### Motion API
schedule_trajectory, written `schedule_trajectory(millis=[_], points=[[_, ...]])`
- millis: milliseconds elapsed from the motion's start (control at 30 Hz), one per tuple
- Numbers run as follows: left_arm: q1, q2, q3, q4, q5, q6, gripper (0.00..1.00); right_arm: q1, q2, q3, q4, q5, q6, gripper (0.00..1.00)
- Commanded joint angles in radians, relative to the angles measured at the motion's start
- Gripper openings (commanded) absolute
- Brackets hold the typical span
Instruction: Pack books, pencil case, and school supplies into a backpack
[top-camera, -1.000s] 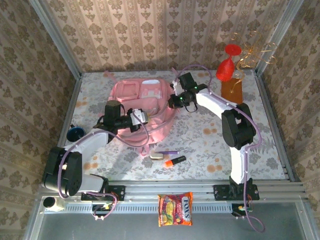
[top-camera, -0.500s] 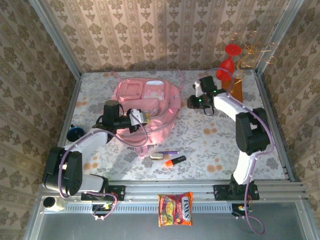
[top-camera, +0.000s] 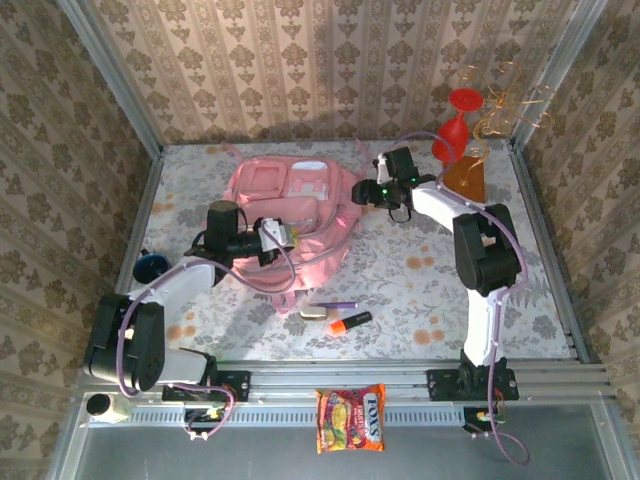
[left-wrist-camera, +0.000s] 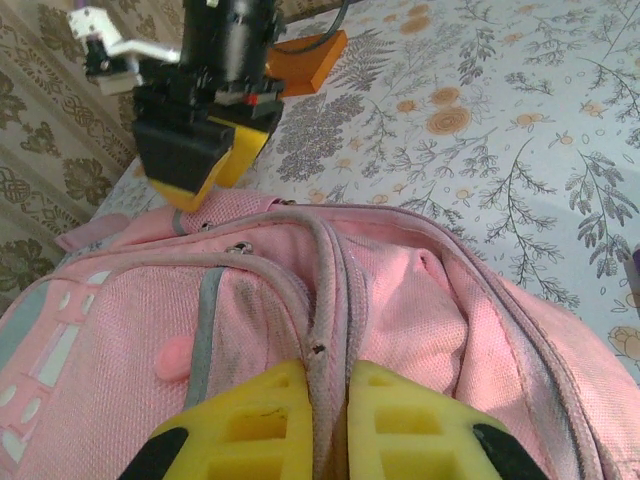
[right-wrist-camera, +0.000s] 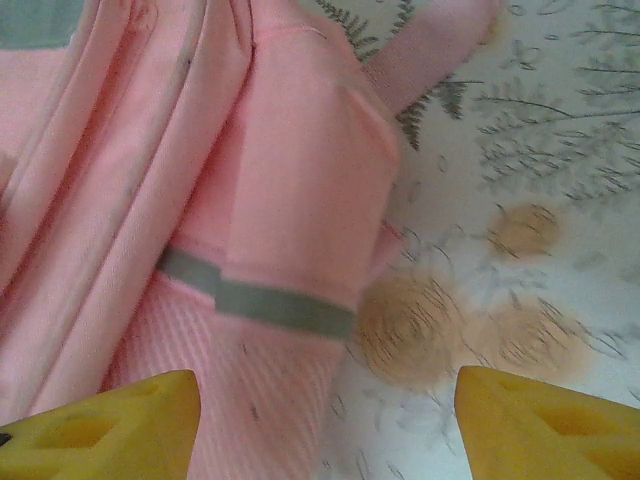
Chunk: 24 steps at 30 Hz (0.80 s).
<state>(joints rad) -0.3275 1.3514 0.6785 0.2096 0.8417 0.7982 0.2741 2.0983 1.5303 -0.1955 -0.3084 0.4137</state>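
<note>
Here, the marker (top-camera: 349, 322) and purple pen (top-camera: 335, 305) lie unpacked on the bench (top-camera: 420, 270), near the arm bases. Midway, the left fingers (left-wrist-camera: 250, 430) are clamped on a zip rim of the backpack (left-wrist-camera: 420, 330) (probably to hold its mouth up). Farther off, the right fingers (right-wrist-camera: 110, 415) stand apart beside its far corner, gripping nothing.

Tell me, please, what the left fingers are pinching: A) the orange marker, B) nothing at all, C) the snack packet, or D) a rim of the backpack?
D: the left fingers are shut on a corded rim of the pink backpack.
</note>
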Motion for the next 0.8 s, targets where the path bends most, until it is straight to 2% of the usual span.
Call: schedule_trajectory(millis=[0,100,233,300,467,567,633,767], points=[[0.011,0.012,0.046,0.027,0.029,-0.015,0.0,0.002,0.081,0.073,0.045,-0.067,0.091,0.64],[0.017,0.035,0.06,0.012,0.002,-0.029,0.03,-0.001,0.103,0.118,0.023,-0.079,0.097,0.4],[0.027,0.071,0.073,0.006,-0.104,-0.046,0.08,-0.016,0.017,0.046,0.028,0.012,0.082,0.11],[0.027,0.09,0.09,-0.009,-0.178,-0.056,0.09,-0.022,-0.041,-0.02,0.046,0.047,0.074,0.03],[0.022,0.15,0.16,-0.08,-0.358,-0.069,0.16,-0.018,-0.214,-0.245,0.137,0.081,0.102,0.02],[0.021,0.177,0.185,-0.091,-0.429,-0.098,0.22,0.002,-0.316,-0.391,0.223,0.105,0.156,0.05],[0.021,0.199,0.203,-0.098,-0.474,-0.125,0.26,0.036,-0.369,-0.476,0.269,0.123,0.192,0.07],[0.026,0.237,0.25,-0.127,-0.613,-0.205,0.33,0.15,-0.457,-0.613,0.325,0.235,0.251,0.15]])
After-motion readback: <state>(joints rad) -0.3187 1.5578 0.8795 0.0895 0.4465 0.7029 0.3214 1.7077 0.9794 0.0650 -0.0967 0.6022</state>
